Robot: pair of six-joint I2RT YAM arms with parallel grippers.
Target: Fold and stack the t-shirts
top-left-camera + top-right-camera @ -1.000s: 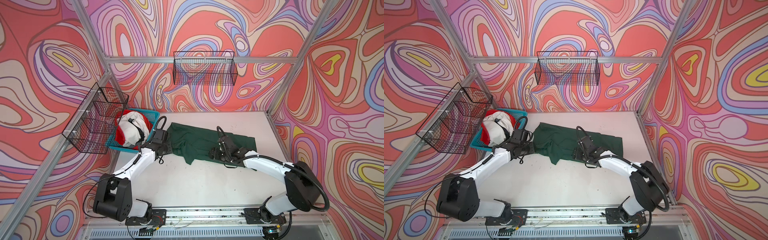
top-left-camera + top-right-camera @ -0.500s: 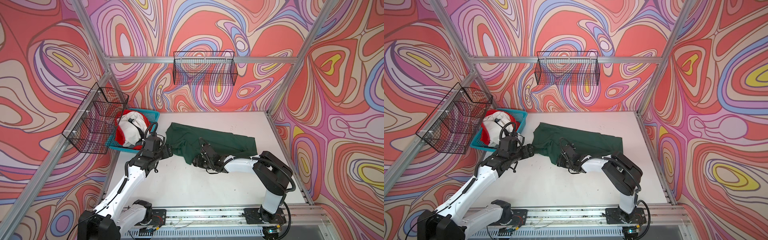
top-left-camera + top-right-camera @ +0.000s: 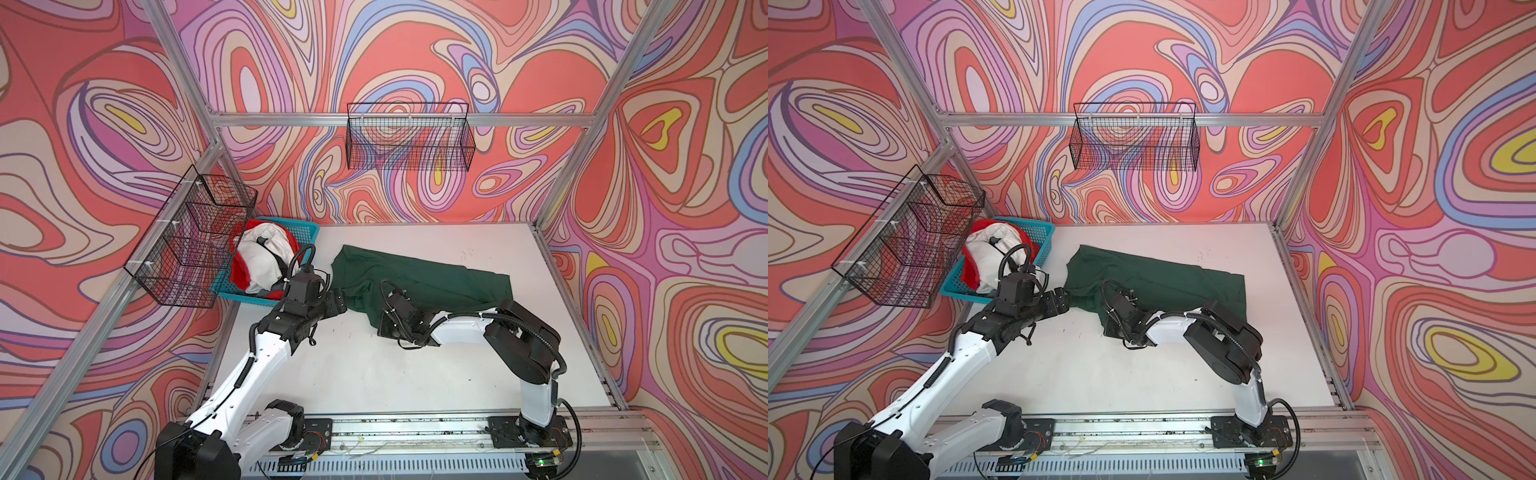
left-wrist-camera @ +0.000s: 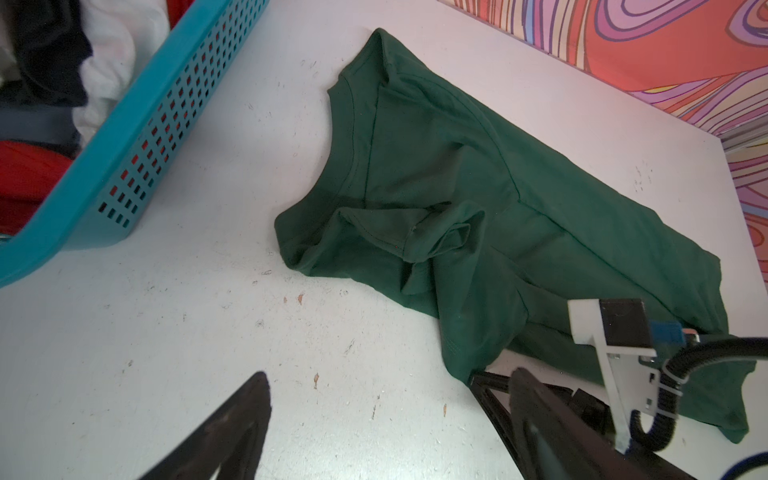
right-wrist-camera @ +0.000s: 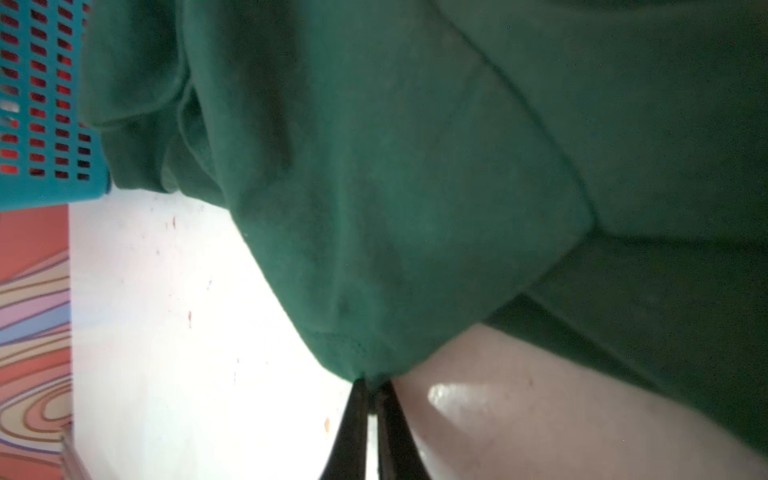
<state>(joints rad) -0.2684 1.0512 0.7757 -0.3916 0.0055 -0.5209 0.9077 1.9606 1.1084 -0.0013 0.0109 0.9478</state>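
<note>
A dark green t-shirt (image 3: 419, 278) (image 3: 1154, 278) lies spread and rumpled across the back of the white table. My right gripper (image 3: 380, 328) (image 3: 1106, 328) (image 5: 372, 384) is shut on the shirt's near hanging tip (image 5: 365, 357), the cloth pinched between the black fingertips. My left gripper (image 3: 338, 301) (image 3: 1065, 303) (image 4: 388, 372) stands open just off the shirt's left edge, over bare table with nothing between its fingers (image 4: 237, 424). In the left wrist view the green t-shirt (image 4: 478, 187) shows its neckline and a bunched sleeve. More t-shirts, white (image 3: 262, 262) and red (image 3: 241, 272), are heaped in the basket.
A teal plastic basket (image 3: 309, 232) (image 3: 1046, 237) (image 4: 145, 124) (image 5: 41, 104) stands at the back left of the table. Black wire baskets hang on the left wall (image 3: 191, 245) and on the back wall (image 3: 409, 141). Bare white table (image 3: 374, 374) lies in front of the shirt.
My right gripper slid left along the shirt's near edge and shut on its tip. My left gripper opened wider and drew back a little.
</note>
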